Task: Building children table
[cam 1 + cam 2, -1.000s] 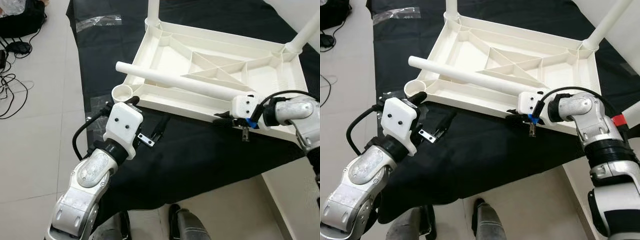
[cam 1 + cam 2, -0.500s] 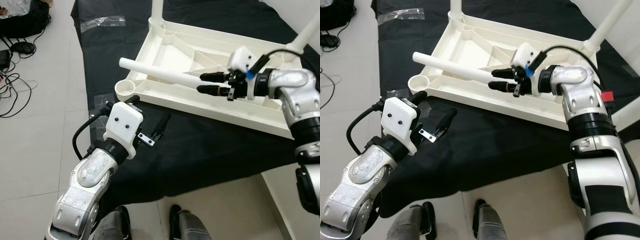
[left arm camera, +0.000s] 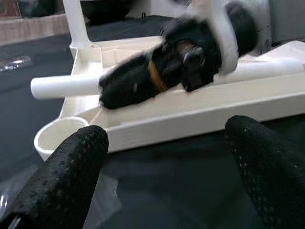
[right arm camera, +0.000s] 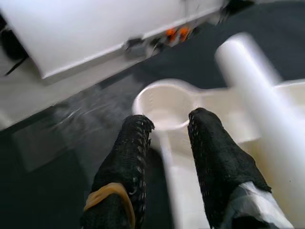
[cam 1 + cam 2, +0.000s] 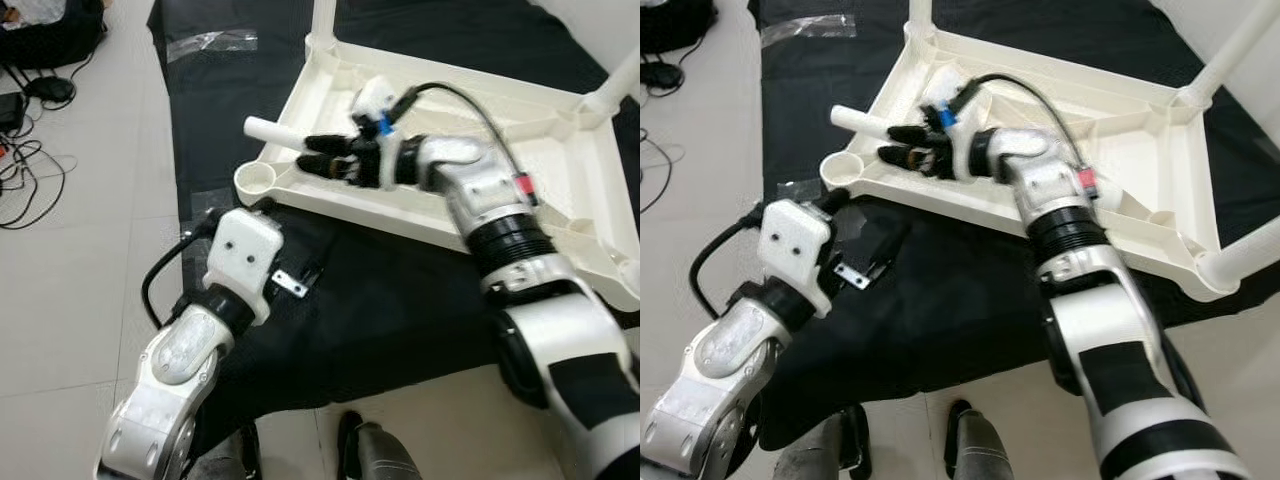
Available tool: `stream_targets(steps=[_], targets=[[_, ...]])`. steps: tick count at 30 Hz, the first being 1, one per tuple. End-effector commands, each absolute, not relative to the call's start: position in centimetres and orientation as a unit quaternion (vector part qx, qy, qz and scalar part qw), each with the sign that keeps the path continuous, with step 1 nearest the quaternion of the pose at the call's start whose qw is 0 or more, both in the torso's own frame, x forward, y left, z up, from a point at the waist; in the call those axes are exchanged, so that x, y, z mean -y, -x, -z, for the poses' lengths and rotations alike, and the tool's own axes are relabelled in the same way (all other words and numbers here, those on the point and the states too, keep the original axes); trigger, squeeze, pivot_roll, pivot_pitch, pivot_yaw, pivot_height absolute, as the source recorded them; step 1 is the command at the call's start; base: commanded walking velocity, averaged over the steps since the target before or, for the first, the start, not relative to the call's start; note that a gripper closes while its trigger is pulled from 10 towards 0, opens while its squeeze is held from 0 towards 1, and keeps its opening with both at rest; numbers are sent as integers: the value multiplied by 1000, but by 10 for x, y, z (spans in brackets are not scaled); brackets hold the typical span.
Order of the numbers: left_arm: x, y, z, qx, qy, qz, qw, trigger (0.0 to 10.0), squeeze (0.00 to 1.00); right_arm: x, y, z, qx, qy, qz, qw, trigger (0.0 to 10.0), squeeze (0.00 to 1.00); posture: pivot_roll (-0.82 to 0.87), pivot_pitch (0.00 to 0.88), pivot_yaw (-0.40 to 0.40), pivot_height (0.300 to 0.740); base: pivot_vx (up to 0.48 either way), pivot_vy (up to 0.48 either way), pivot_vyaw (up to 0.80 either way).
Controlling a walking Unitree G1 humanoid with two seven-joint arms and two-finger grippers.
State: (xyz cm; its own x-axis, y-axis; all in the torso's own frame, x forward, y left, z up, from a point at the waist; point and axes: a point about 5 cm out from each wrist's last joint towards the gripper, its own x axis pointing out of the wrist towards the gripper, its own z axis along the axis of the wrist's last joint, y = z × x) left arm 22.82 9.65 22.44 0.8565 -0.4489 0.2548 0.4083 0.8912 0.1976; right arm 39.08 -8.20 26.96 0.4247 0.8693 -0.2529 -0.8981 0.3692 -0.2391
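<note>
White plastic table top point(image 5: 520, 170) lay upside down on a black sheet point(image 5: 400, 300) over pale tiled floor point(image 5: 70, 260), with open sheet along its near edge. Loose leg point(image 5: 268, 130) lay across the near corner, long axis running left to right, free end pointing left past the rim, beside the empty corner socket point(image 5: 255, 179). Right end effector point(image 5: 330, 158), fingers apart, sat above the rim beside the leg. Left end effector point(image 3: 167, 162) hovered spread over the sheet, just short of the socket.

right pincer point(image 5: 325, 158) and loose leg point(image 5: 268, 130) beside the empty corner socket point(image 5: 255, 179)
</note>
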Motion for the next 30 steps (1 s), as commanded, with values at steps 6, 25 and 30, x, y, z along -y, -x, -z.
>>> stream_targets(steps=[6,25,30], targets=[[-92,-222,-222,146,-67,222,962,10000,0,78,-393,-250,-109,203,-523,820,10000,0,-9,211,-110,740,0,0,0],[-91,-222,-223,149,-67,219,962,10000,0,72,-400,-255,-118,226,-491,833,10000,0,-15,208,-111,740,0,0,0],[-91,-222,-224,149,-67,218,962,10000,0,66,-400,-245,-139,240,-481,832,10000,0,-20,215,-113,740,0,0,0]])
